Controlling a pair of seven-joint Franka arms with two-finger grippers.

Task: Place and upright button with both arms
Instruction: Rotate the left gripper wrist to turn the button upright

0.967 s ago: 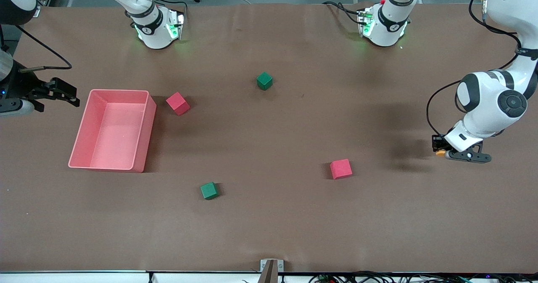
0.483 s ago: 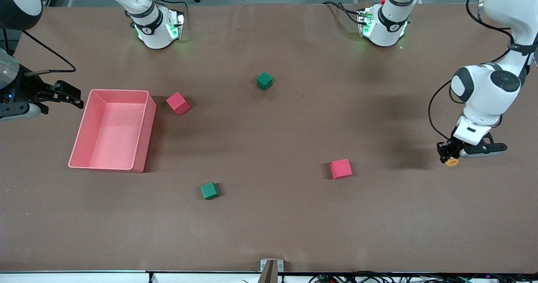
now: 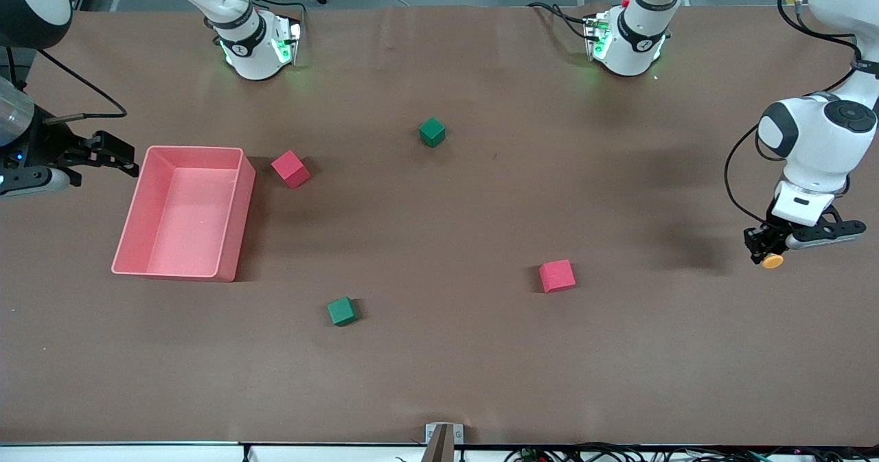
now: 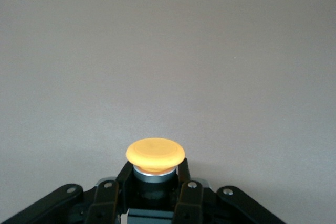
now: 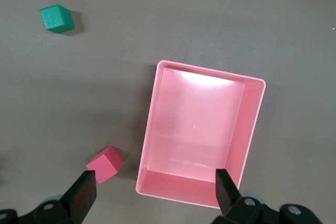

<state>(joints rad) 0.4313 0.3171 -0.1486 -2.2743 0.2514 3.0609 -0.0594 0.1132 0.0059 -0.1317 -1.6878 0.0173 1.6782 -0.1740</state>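
From the front, the left gripper (image 3: 768, 248) hangs over bare brown table (image 3: 439, 366) at the left arm's end, its fingers clamped on the button (image 3: 772, 261), whose orange cap points toward the camera. A red cube (image 3: 557, 275) sits well apart from it on the table, a green cube (image 3: 341, 311) nearer the camera toward the right arm's end. A second green cube (image 3: 432, 132) lies nearer the bases, and a second red cube (image 3: 290, 168) sits just beside the pink bin (image 3: 233, 215). The right gripper (image 3: 117, 154) waits by the bin's edge, jaws spread and empty

The left wrist view alone shows the grip closely: the black fingers (image 4: 186, 195) pinch the button's (image 4: 155, 153) body below a silver collar, plain table past it

The right wrist view looks down into the pink bin (image 5: 252, 124), with a red cube (image 5: 105, 163) and green cube (image 5: 56, 18) outside it, and the finger pads (image 5: 84, 192) stand wide apart
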